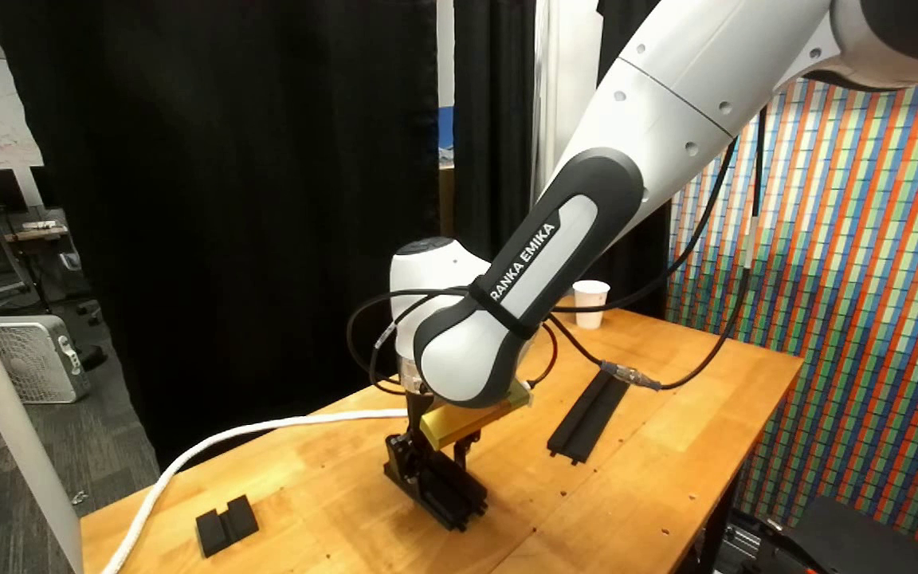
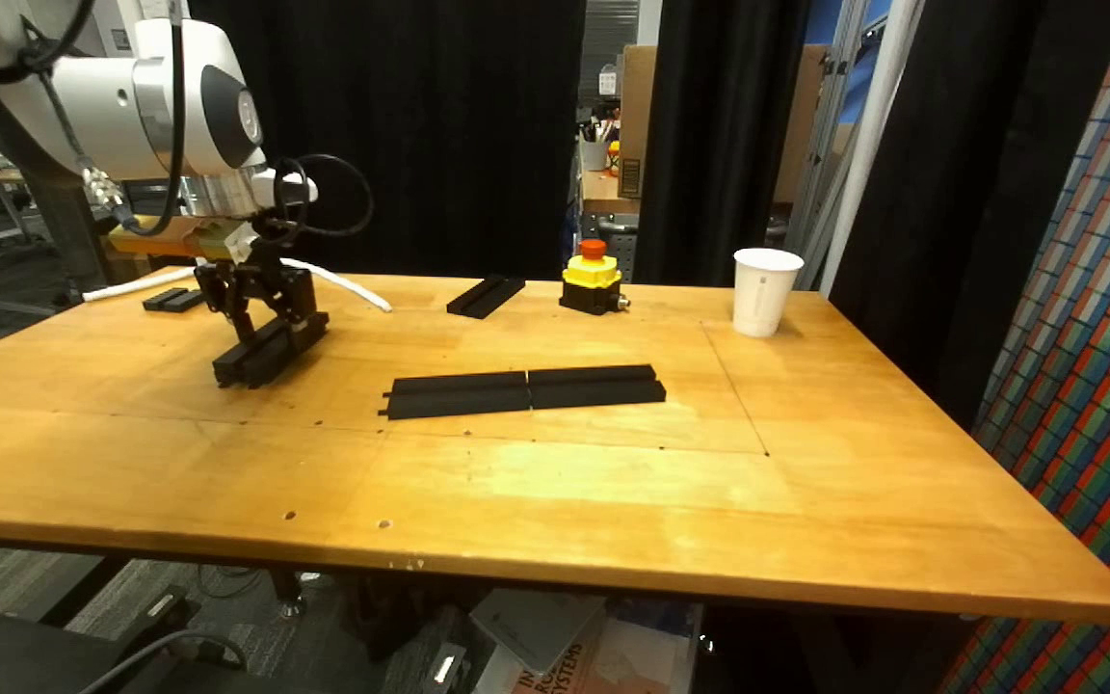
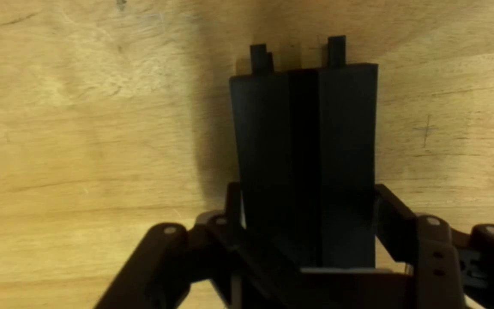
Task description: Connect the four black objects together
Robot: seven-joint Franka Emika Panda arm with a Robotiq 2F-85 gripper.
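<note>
Table (image 2: 613,520), rectangular, warm pale wood, carries every part; edges named below as they lie in an exterior view. Next in size: strip (image 2: 519,393) of two matte black, grooved bars (image 2: 596,387) end to end, mid-table; pale line at the seam, full seating uncertain. Single pieces of same kind: loose matte black, grooved bar (image 2: 486,296) near the far edge; working bar (image 3: 305,159), matte black, grooved, in from the far left corner. Fingers (image 3: 397,227), black, jointed, straddle the working bar, a tip at each long side; a pale sliver shows beside one, so cannot tell whether the bar is firmly gripped.

Step in hand, as judged: securing this bar. Squeeze evenly, tips square across the width; lift level; turn until its two small black pegs (image 3: 337,49) point as the strip's do; set flat, then slide lengthwise, watching for jamming at the joint.

Orientation: strip's long axis roughly parallel to the near edge, pegs (image 2: 383,413) toward the left edge. Working bar's long axis runs crosswise, roughly square to that, pegged end toward the near edge (top of the wrist view).
</note>
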